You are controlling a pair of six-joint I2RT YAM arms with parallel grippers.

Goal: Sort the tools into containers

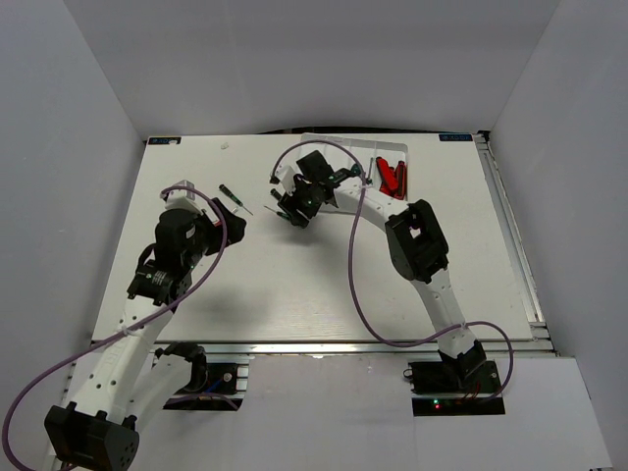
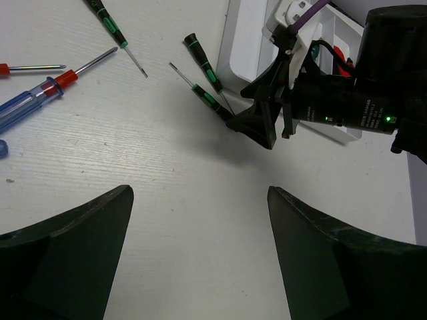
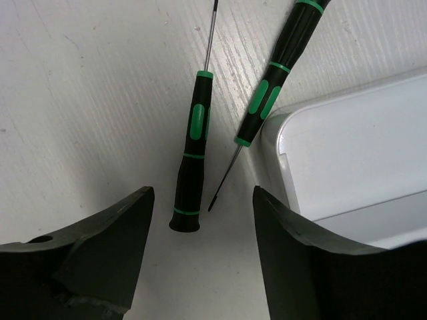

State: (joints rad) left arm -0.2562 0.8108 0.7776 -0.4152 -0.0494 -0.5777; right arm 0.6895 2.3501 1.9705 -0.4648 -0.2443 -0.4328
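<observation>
My right gripper (image 1: 292, 210) is open and hovers low over two green-handled screwdrivers lying beside the white tray's corner (image 3: 347, 153). In the right wrist view my open gripper (image 3: 200, 217) straddles the butt of the nearer screwdriver (image 3: 192, 160); the other screwdriver (image 3: 275, 83) lies against the tray rim. Both also show in the left wrist view (image 2: 210, 100), (image 2: 203, 60). Red-and-black utility knives (image 1: 392, 177) lie in the tray. My left gripper (image 2: 199, 200) is open and empty above bare table, facing the right gripper (image 2: 263, 123).
Another green screwdriver (image 1: 234, 199) lies just beyond the left gripper and shows in the left wrist view (image 2: 113, 25). A blue-and-red screwdriver (image 2: 40, 93) and a tiny red-handled one (image 2: 27, 67) lie at that view's left. The tray (image 1: 442, 157) occupies the far right.
</observation>
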